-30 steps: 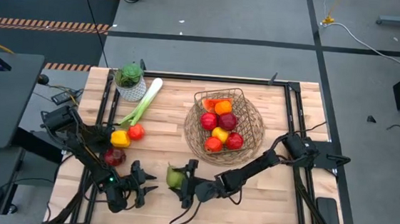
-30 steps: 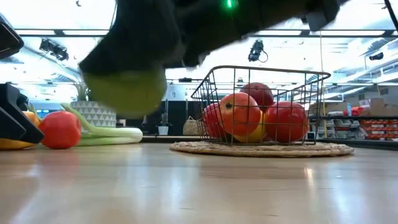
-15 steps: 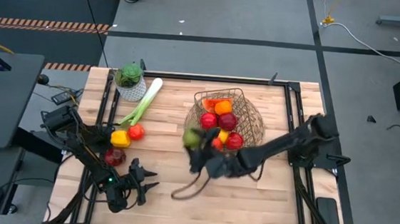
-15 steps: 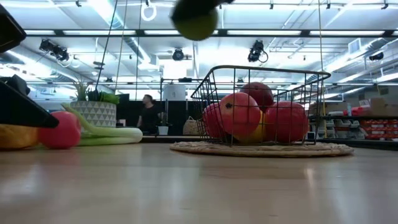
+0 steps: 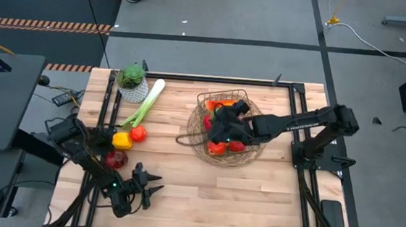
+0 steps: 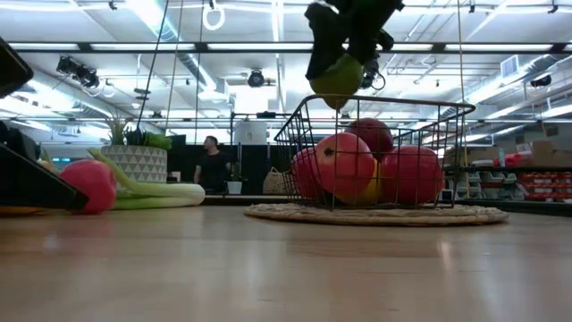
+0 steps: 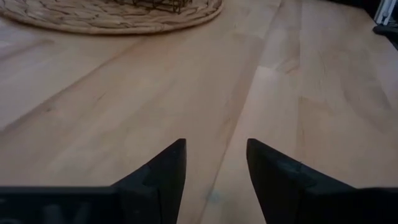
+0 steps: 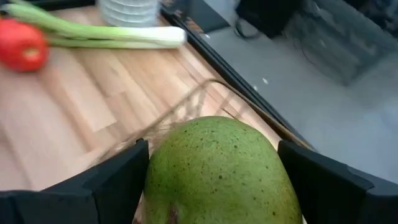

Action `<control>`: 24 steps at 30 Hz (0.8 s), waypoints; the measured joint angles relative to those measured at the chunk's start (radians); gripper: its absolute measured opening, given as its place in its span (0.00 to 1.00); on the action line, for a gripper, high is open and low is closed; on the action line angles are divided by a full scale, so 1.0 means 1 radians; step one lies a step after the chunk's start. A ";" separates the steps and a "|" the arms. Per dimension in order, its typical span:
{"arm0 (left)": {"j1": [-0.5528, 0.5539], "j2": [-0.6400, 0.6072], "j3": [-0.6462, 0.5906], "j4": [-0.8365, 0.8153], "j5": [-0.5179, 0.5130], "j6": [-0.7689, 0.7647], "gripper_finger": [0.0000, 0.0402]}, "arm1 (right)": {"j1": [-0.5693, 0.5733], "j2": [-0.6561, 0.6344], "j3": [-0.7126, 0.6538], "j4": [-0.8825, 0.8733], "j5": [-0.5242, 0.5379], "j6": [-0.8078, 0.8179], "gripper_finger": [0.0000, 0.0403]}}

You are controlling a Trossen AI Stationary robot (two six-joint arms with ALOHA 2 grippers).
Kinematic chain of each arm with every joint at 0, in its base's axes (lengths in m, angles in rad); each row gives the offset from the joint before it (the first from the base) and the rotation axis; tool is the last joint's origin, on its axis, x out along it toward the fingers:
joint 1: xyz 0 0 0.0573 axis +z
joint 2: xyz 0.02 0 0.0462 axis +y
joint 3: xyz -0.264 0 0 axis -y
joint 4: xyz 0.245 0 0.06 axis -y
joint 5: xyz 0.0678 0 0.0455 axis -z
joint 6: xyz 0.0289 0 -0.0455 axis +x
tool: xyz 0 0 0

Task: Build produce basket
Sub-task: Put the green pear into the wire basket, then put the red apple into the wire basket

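Pear (image 8: 217, 171) hangs pinched in the right hand (image 6: 344, 49) above the basket (image 6: 375, 161); left hand (image 7: 214, 171) rests spread.

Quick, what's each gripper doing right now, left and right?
Left gripper: open, empty, low over the table.
Right gripper: shut on the green pear, above the basket.

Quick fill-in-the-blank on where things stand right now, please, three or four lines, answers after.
1. The right gripper holds a green ____.
2. In the low view that fruit hangs above the ____.
3. The left gripper is open over bare ____.
4. The leek lies on the table beside the potted ____.

Missing words: pear; basket; table; plant
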 joint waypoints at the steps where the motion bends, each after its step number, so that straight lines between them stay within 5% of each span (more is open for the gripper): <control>1: 0.000 0.010 0.000 0.013 0.000 0.000 0.43 | -0.007 0.001 0.000 -0.007 0.001 0.016 0.89; 11: 0.005 0.021 0.000 0.031 -0.002 0.005 0.43 | -0.029 0.010 0.000 -0.011 -0.094 -0.020 0.91; 24: 0.005 0.018 0.000 0.030 -0.013 0.018 0.43 | -0.007 0.010 0.000 -0.069 -0.080 -0.002 0.99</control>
